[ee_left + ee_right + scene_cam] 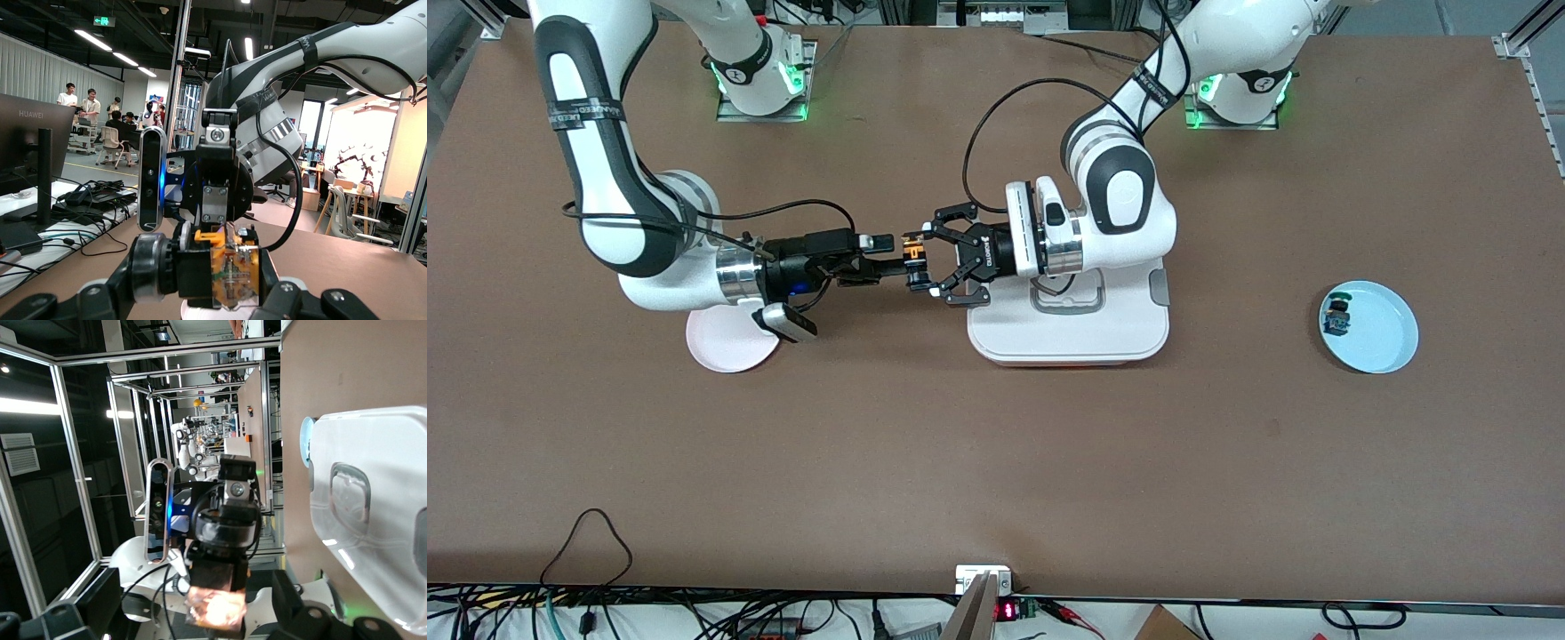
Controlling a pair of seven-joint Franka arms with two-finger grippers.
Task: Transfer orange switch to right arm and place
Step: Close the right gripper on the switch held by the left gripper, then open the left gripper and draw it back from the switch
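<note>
My left gripper [925, 263], the black linkage claw, is clamped on the tiny orange-capped push-button switch [912, 253], held in the air between the arms. My right gripper [889, 258], with narrow black fingers, stands wide at the switch. I judge this the handover: next, close right, then release left.

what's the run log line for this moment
phase: handover in air | left gripper: shut on orange switch | right gripper: open, fingers either side of switch | pink plate: bare
</note>
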